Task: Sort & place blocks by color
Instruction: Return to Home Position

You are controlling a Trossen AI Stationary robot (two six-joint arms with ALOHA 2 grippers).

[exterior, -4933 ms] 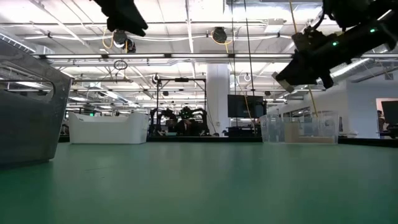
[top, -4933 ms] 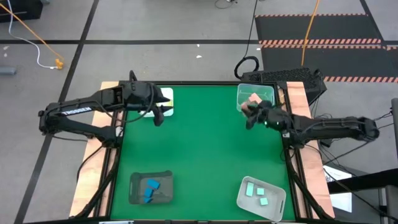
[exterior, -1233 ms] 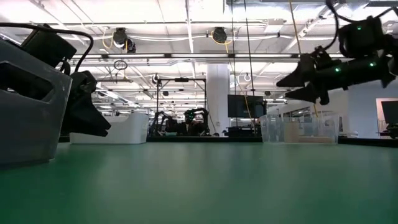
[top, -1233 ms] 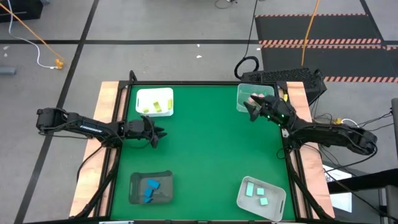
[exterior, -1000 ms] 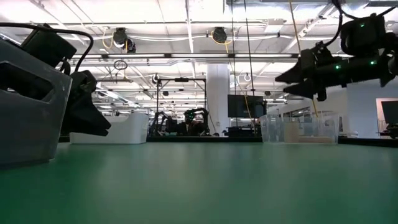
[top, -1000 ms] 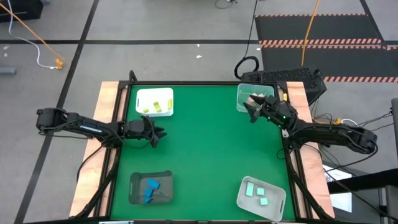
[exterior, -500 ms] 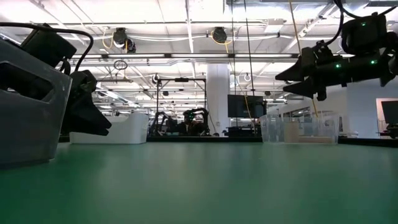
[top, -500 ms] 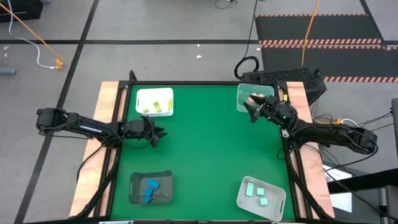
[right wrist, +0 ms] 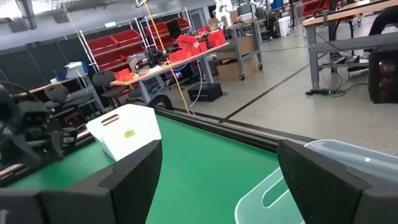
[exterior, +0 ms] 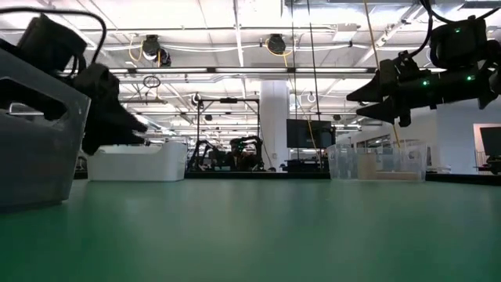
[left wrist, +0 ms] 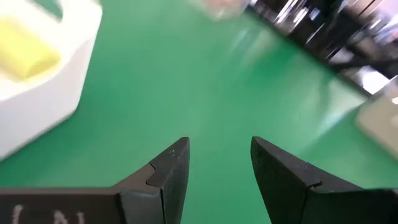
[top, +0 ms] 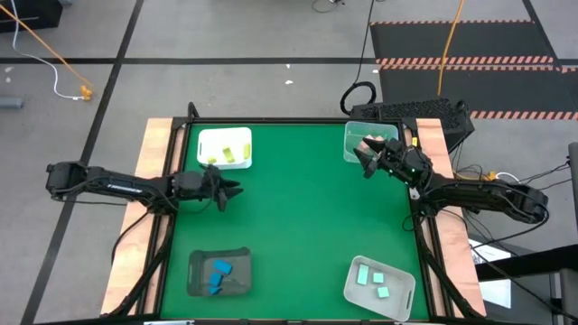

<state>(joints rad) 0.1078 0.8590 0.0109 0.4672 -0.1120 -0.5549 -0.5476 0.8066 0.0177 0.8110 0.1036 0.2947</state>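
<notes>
**Left gripper [top: 231, 190] and right gripper [top: 363, 162] both open and empty, blocks lying in four containers**

Your left gripper hangs over the left side of the green table [top: 289, 226], just beside the white tray [top: 217, 140]. Its fingers stand apart with nothing between them. Your right gripper is over a corner of the clear bin [top: 384, 135], fingers spread wide and also empty.

You have four containers, one near each corner of the table:

- **White tray:** it holds the lime blocks [top: 228, 155]. At least two show, and a firmer count cannot be made.
- **Clear bin:** more than one pink block [top: 368, 143] shows around your right gripper. The gripper hides whatever else is inside.
- **Dark bin [top: 194, 262]:** it holds the blue blocks [top: 219, 267], heaped together, two or perhaps three.
- **Pale tray [top: 402, 287]:** it holds three mint blocks [top: 378, 278], lying apart from one another.

Compared with half a second ago, your left gripper has risen in the low view and its arm has drawn slightly outward. Your right gripper is where it was. Nearly five seconds ago your left gripper was up against the white tray, and your right gripper was a little higher at the clear bin's edge. The clear bin has since gained the pink block your right gripper held then; the blocks in the other containers lie as they did.
</notes>
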